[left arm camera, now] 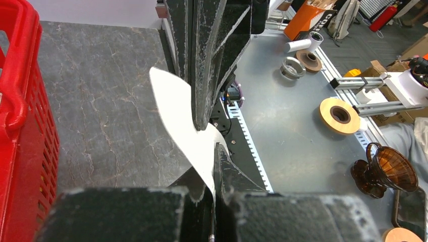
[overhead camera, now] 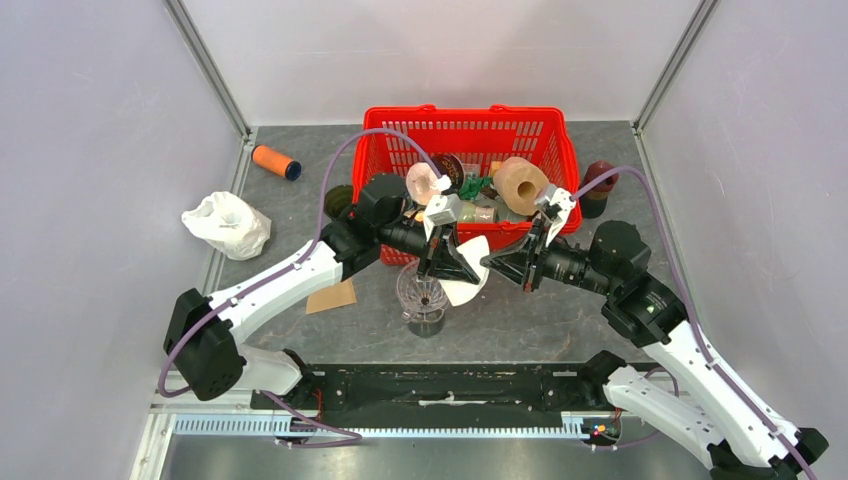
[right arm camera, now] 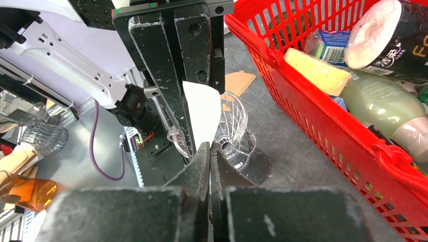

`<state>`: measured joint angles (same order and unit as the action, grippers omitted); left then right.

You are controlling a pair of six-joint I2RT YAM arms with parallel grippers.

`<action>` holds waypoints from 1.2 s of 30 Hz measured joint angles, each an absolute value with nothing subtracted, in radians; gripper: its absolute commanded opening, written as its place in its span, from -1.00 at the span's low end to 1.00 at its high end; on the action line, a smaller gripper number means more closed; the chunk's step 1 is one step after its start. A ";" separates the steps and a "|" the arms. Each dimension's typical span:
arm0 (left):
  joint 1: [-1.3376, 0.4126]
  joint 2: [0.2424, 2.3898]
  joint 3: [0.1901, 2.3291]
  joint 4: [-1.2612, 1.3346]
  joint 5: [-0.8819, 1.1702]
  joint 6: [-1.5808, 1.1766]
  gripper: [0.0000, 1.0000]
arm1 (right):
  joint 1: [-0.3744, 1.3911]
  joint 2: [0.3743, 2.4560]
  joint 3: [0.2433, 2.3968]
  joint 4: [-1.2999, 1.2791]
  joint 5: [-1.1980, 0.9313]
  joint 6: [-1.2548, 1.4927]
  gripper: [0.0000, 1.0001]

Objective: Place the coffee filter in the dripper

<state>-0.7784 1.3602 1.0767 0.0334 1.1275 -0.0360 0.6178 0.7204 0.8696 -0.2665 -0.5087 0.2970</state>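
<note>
Nearest my arm bases, the dripper (overhead camera: pixel 424 300) stands upright on a glass cup: clear cone on a small foot, mouth up, nothing in it, so it's ready to receive. Just above it and a touch to its right, my left gripper (left arm camera: pixel 211 138) is clamped on the coffee filter (left arm camera: pixel 174 113), pinching near one edge so most of the paper hangs free of the fingers. I read that as a carry grip that holds the sheet off the table and over the cone. Filter itself: white paper, fan-shaped with a rounded edge, flat and folded, not opened into a cone, no tears I can make out. It looks light and floppy, likely to bend if pushed. It's in the air, not in the dripper; its lower edge is close to the rim but I can't tell if it touches. My right gripper (right arm camera: pixel 204 151) faces the left one from the other side, jaws closed tight right at the filter's free edge. Whether paper is actually caught between them I can't tell, a finger blocks it. My guess is it's there to steady or spread the paper so it can open before going in. Step in hand: positioning, placement not done. Farther back, the red basket (overhead camera: pixel 470 113) full of odd items sits behind both grippers, not involved
</note>
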 measured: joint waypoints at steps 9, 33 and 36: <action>-0.781 1.352 1.076 0.052 1.127 -0.036 -0.96 | 0.620 0.697 0.870 -0.266 -0.499 0.315 -1.00; -0.781 1.316 1.056 0.064 1.128 -0.037 -0.96 | 0.619 0.476 0.857 -0.394 -0.244 0.315 0.51; -0.781 1.316 1.055 0.072 1.127 -0.046 -0.96 | 0.619 0.534 0.857 -0.391 -0.283 0.318 0.48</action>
